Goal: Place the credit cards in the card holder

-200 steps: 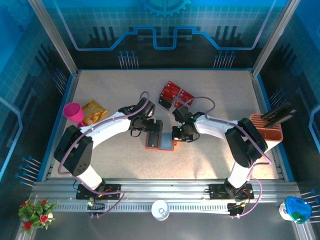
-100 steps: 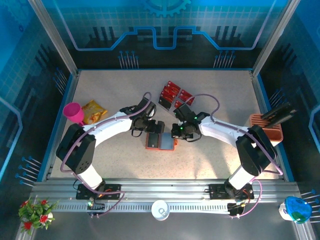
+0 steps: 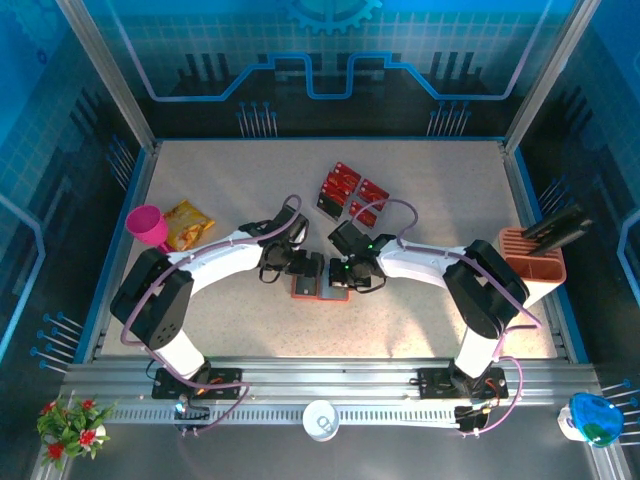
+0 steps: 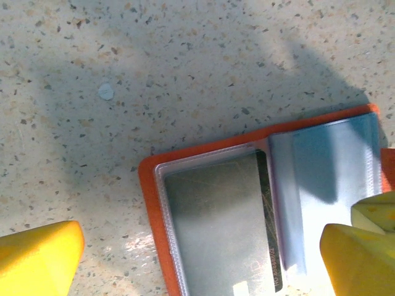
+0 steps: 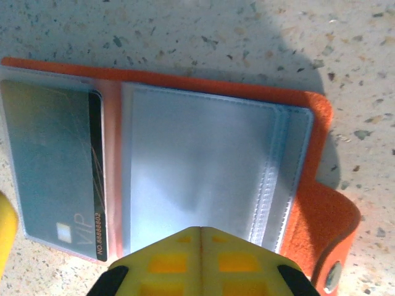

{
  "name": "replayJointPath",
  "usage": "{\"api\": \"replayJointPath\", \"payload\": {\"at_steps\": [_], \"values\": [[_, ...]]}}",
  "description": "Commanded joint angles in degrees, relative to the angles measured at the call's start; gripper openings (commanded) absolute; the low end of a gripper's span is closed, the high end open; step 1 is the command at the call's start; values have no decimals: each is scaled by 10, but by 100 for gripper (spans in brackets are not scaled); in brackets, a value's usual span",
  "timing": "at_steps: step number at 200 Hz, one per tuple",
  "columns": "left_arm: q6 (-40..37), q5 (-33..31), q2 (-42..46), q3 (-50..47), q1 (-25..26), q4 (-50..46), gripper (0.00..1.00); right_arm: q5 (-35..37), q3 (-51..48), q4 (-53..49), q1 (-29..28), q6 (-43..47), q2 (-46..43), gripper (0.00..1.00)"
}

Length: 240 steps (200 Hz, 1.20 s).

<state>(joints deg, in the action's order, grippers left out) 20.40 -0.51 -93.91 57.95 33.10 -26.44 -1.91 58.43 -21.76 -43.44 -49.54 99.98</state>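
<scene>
Orange-red, the card holder (image 3: 318,290) is laid open flat on the speckled table (image 3: 220,180), directly beneath both claws. The left gripper (image 4: 197,259) is spread wide, its 2 yellow fingers (image 4: 37,256) set either side of the holder's left half: 1 is over bare table, the other over the clear pockets. The right gripper (image 5: 200,259) is closed, its tips pressed together with nothing seen between them, at the near edge of the middle clear pocket. 1 sleeved card (image 5: 55,172) is seen in the pocket to that claw's left. The loose red credit cards (image 3: 345,190) are scattered beyond the right claw, apart from the holder.
</scene>
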Motion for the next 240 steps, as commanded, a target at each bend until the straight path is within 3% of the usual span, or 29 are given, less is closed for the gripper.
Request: {"api": "replayJointPath", "payload": {"at_steps": [1, 87, 240], "values": [[-8, 20, 17, -10, -2, 9, 99, 22, -15, 0, 6, -6, -20, 4], [-19, 38, 8, -13, 6, 9, 99, 17, -30, 1, 38, 20, -31, 3], [-39, 43, -21, -21, 15, 20, 99, -36, -21, 37, 36, 24, 33, 0]]}}
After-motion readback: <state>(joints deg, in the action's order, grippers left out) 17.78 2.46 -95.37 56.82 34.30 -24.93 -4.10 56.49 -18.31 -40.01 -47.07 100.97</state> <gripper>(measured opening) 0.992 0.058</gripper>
